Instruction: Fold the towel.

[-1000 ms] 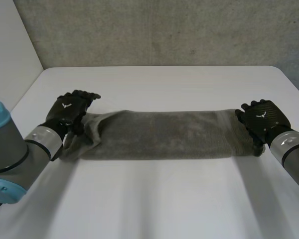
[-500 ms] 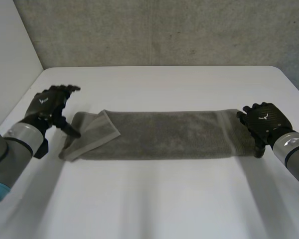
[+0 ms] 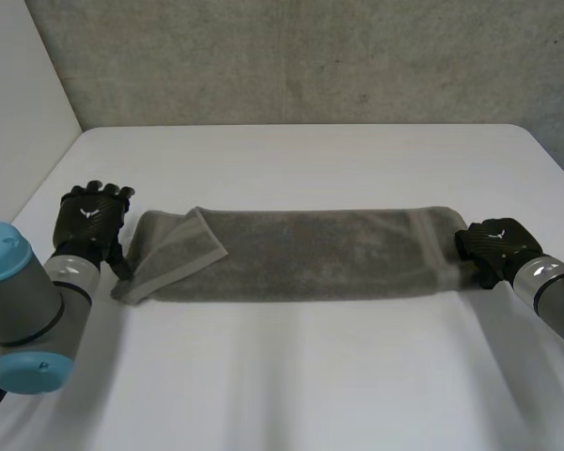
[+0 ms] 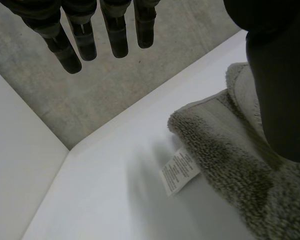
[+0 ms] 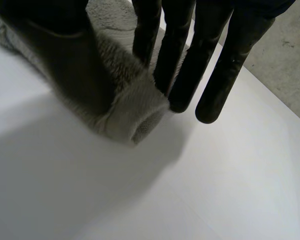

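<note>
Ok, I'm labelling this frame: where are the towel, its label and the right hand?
towel (image 3: 310,254), head view, its middle.
label (image 4: 180,170), left wrist view, its middle.
right hand (image 3: 492,241), head view, its back.

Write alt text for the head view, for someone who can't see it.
A grey towel folded into a long band lies across a white table, a black robot hand at each end. The left hand rests open beside the end with a flipped-over corner; the right hand pinches the other end.
</note>
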You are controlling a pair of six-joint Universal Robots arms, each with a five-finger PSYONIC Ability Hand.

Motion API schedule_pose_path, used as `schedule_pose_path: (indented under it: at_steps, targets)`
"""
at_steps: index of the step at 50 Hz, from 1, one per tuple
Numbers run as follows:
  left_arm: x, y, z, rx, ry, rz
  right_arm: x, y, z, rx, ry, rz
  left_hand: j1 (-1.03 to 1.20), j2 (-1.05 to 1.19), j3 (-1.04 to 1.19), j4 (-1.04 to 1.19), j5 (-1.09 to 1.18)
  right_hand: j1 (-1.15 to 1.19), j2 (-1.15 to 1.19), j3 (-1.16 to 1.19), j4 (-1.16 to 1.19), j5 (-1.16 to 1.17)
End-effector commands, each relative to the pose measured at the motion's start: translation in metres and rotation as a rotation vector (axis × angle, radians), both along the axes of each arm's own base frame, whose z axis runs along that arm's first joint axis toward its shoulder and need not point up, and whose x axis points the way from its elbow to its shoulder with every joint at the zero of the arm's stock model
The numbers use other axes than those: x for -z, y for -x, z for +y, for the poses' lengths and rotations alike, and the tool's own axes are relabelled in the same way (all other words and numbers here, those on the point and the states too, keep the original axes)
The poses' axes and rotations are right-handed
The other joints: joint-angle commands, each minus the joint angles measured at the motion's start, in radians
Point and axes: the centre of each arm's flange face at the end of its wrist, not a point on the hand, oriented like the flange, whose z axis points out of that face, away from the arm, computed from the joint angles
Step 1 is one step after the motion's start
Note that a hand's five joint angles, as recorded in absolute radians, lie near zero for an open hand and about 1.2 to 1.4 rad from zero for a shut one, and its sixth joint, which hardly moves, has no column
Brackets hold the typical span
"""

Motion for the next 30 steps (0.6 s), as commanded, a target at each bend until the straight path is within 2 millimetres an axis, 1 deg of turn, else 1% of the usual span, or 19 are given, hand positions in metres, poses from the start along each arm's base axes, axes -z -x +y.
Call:
schedule_pose_path:
  at_steps: [1, 5, 7, 10, 11, 12, 13, 15, 18, 19, 20, 21, 23, 24, 25, 26, 28, 29, 30]
  targets:
    - [-0.002, 0.004, 0.004, 0.012, -0.001, 0.005, 0.000, 0.007, -0.005, 0.019, 0.006, -0.004, -0.081, -0.075, -0.070, -0.091, -0.213, 0.299, 0.311, 0.320, 0.315, 0.317]
    - [-0.003, 0.010, 0.012, 0.032, -0.006, 0.005, -0.003, 0.017, -0.007, 0.047, 0.009, -0.002, -0.086, -0.081, -0.076, -0.097, -0.219, 0.299, 0.311, 0.320, 0.315, 0.317]
    - [-0.005, 0.010, 0.014, 0.035, -0.003, 0.006, -0.013, 0.031, -0.013, 0.088, 0.030, 0.005, -0.087, -0.081, -0.076, -0.097, -0.219, 0.299, 0.311, 0.320, 0.315, 0.317]
    - [-0.018, 0.011, 0.018, 0.039, 0.023, 0.016, -0.022, 0.041, -0.017, 0.112, 0.056, 0.015, -0.087, -0.081, -0.076, -0.097, -0.219, 0.299, 0.311, 0.320, 0.315, 0.317]
    - [-0.025, 0.013, 0.020, 0.045, 0.040, 0.022, -0.031, 0.055, -0.022, 0.142, 0.084, 0.023, -0.087, -0.081, -0.076, -0.097, -0.219, 0.299, 0.311, 0.320, 0.315, 0.317]
    - [-0.025, 0.013, 0.020, 0.045, 0.041, 0.022, -0.040, 0.072, -0.028, 0.181, 0.111, 0.037, -0.087, -0.081, -0.076, -0.097, -0.219, 0.299, 0.311, 0.320, 0.315, 0.317]
    - [-0.031, 0.015, 0.022, 0.053, 0.054, 0.025, -0.040, 0.072, -0.028, 0.182, 0.111, 0.037, -0.087, -0.081, -0.076, -0.097, -0.219, 0.299, 0.311, 0.320, 0.315, 0.317]
    - [-0.037, 0.017, 0.024, 0.059, 0.069, 0.029, -0.054, 0.098, -0.039, 0.223, 0.162, 0.107, -0.087, -0.081, -0.076, -0.097, -0.219, 0.299, 0.311, 0.320, 0.315, 0.317]
    - [-0.049, 0.020, 0.025, 0.068, 0.096, 0.036, -0.061, 0.107, -0.044, 0.226, 0.182, 0.157, -0.087, -0.081, -0.076, -0.097, -0.219, 0.299, 0.311, 0.320, 0.315, 0.317]
    - [-0.056, 0.023, 0.025, 0.076, 0.113, 0.040, -0.070, 0.107, -0.048, 0.214, 0.203, 0.196, -0.087, -0.081, -0.076, -0.097, -0.219, 0.299, 0.311, 0.320, 0.315, 0.317]
    - [-0.056, 0.023, 0.025, 0.076, 0.113, 0.040, -0.078, 0.098, -0.049, 0.184, 0.219, 0.216, -0.087, -0.081, -0.076, -0.097, -0.219, 0.299, 0.311, 0.320, 0.315, 0.317]
    - [-0.062, 0.025, 0.025, 0.082, 0.130, 0.045, -0.078, 0.098, -0.049, 0.184, 0.219, 0.217, -0.087, -0.081, -0.076, -0.097, -0.219, 0.299, 0.311, 0.320, 0.315, 0.317]
    - [-0.068, 0.029, 0.024, 0.087, 0.146, 0.049, -0.103, 0.044, -0.044, 0.060, 0.270, 0.181, -0.087, -0.081, -0.076, -0.097, -0.219, 0.299, 0.311, 0.320, 0.315, 0.317]
    - [-0.073, 0.032, 0.022, 0.087, 0.162, 0.054, -0.103, 0.044, -0.044, 0.059, 0.270, 0.181, -0.087, -0.081, -0.076, -0.097, -0.219, 0.299, 0.311, 0.320, 0.315, 0.317]
    - [-0.073, 0.032, 0.022, 0.087, 0.162, 0.054, -0.113, 0.017, -0.039, 0.003, 0.297, 0.148, -0.087, -0.081, -0.076, -0.097, -0.219, 0.299, 0.311, 0.320, 0.315, 0.317]
    - [-0.079, 0.036, 0.022, 0.090, 0.178, 0.059, -0.113, 0.017, -0.039, 0.002, 0.297, 0.148, -0.087, -0.081, -0.076, -0.097, -0.219, 0.299, 0.311, 0.320, 0.315, 0.317]
    - [-0.087, 0.041, 0.022, 0.095, 0.200, 0.067, -0.134, -0.034, -0.022, -0.112, 0.355, 0.076, -0.087, -0.081, -0.076, -0.097, -0.219, 0.299, 0.311, 0.320, 0.315, 0.317]
    - [-0.092, 0.047, 0.022, 0.098, 0.211, 0.073, -0.134, -0.035, -0.022, -0.112, 0.355, 0.075, -0.087, -0.081, -0.076, -0.097, -0.219, 0.299, 0.311, 0.320, 0.315, 0.317]
    - [-0.096, 0.051, 0.021, 0.094, 0.221, 0.078, -0.142, -0.063, -0.007, -0.184, 0.378, 0.042, -0.087, -0.081, -0.076, -0.097, -0.219, 0.299, 0.311, 0.320, 0.315, 0.317]
